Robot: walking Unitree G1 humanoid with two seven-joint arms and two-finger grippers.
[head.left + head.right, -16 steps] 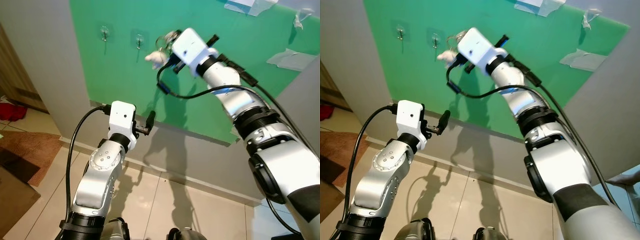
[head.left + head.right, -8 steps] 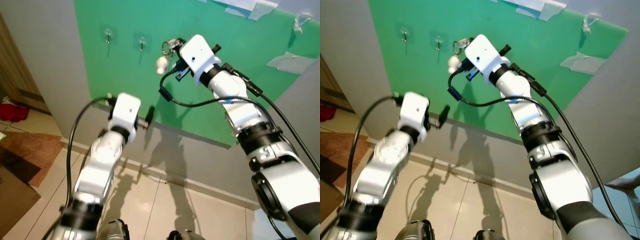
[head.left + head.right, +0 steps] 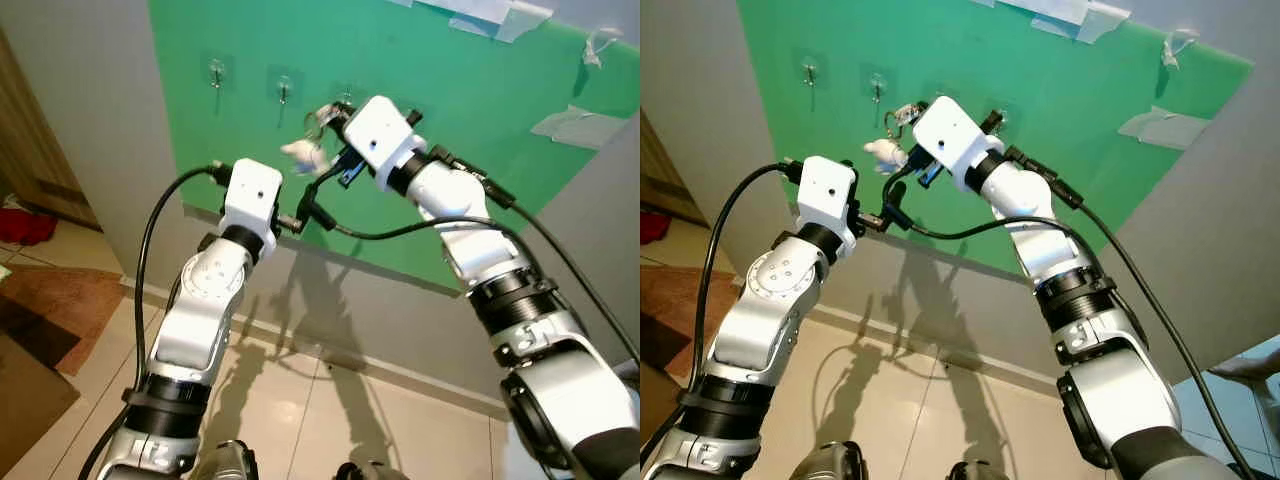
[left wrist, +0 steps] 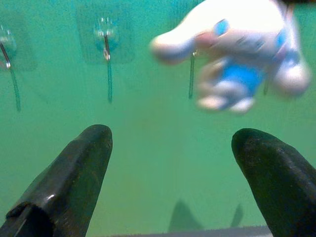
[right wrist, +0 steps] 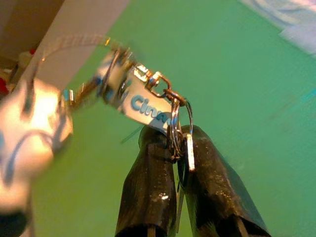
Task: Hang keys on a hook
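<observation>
The right gripper [image 5: 178,148] has its fingers clamped on the keys [image 5: 175,129], holding them up near the hooks [image 3: 283,88] on the green board [image 3: 450,120] to pass them over, while the left gripper [image 4: 173,148], fingers apart, waits just below.

A green board [image 3: 420,120] covers the grey wall [image 3: 90,130], with pale scraps of tape or paper, hard to tell which, stuck at its one o'clock edge [image 3: 500,14] and at three o'clock [image 3: 582,122]. Below lies a beige tiled floor [image 3: 300,410]. A brown rug [image 3: 70,300] lies at eight o'clock, with something red [image 3: 25,222] beyond it.
</observation>
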